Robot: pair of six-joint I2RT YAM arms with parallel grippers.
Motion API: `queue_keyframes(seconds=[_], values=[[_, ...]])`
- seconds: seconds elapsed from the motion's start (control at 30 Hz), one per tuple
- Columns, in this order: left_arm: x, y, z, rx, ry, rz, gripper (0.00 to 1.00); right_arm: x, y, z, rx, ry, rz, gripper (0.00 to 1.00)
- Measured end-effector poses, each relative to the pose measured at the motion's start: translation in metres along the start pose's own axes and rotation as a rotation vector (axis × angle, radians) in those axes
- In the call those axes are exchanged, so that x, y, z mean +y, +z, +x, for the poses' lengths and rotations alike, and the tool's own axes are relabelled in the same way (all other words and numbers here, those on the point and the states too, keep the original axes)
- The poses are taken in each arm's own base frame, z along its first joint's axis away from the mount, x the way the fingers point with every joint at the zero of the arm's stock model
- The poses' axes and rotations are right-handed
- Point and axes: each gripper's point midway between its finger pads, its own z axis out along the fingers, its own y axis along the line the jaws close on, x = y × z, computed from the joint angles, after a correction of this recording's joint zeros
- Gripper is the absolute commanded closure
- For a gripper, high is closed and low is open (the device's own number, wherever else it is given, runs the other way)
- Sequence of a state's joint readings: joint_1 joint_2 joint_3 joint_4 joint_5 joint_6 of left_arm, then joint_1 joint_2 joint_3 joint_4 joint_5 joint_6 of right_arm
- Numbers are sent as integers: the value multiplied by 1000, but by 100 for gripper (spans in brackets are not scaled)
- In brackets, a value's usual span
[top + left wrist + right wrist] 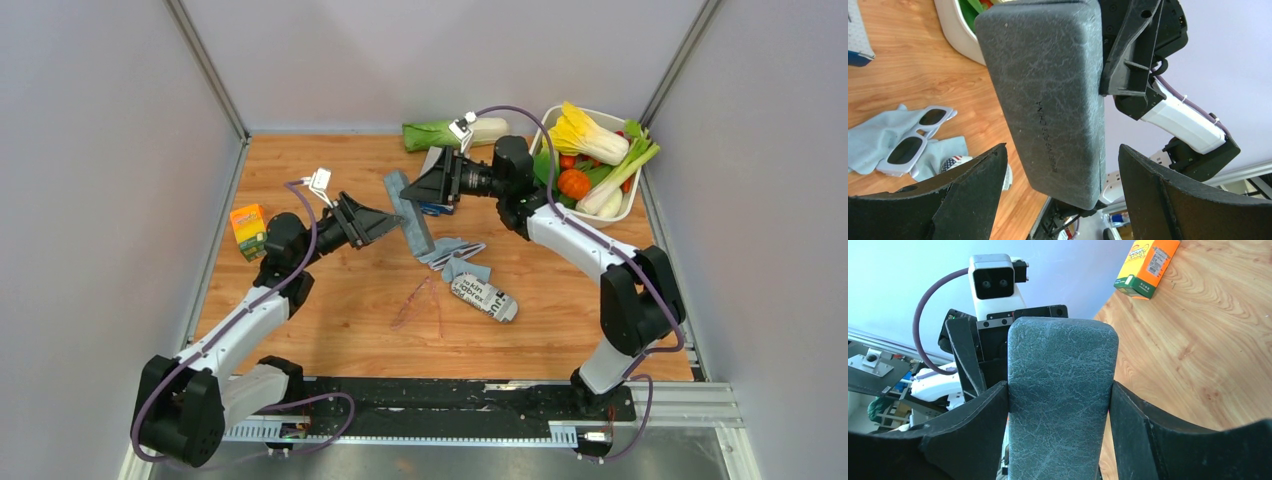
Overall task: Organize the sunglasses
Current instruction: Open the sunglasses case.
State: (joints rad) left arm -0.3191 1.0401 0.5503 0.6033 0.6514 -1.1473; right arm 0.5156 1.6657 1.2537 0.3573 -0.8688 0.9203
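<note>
Left hand [391, 223] is spread fully and holds nothing. The end of the grey case [411, 216] sits between its fingers, clear of both. The sunglasses [416, 300] lie on the table [330, 300] below, untouched. Right hand [1059, 392] is clamped on the case's far end. My plan is to close the left hand squarely on one shell, hold the right firm, and pry slowly.

The oblong case [1060, 400] at centre frame is grey-blue with a pale crackled vein pattern. The fingers [973, 435] on either side of it are matte black. The wooden surface [330, 300] is warm orange-brown with wavy grain. At lower centre, the thin-framed sunglasses [415, 302] have translucent pink-purple lenses. At the left, a small carton [248, 230] is orange, yellow and green. The crumpled cloth [873, 137] is light blue, and the chunky glasses [913, 135] have white frames with dark lenses.
</note>
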Motion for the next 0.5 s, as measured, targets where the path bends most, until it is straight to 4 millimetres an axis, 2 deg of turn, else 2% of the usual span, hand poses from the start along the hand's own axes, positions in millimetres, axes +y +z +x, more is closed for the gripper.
queue_keyframes(seconds=[0.5], values=[[-3, 13, 1, -7, 11, 29, 11, 15, -4, 6, -2, 86, -93, 43]])
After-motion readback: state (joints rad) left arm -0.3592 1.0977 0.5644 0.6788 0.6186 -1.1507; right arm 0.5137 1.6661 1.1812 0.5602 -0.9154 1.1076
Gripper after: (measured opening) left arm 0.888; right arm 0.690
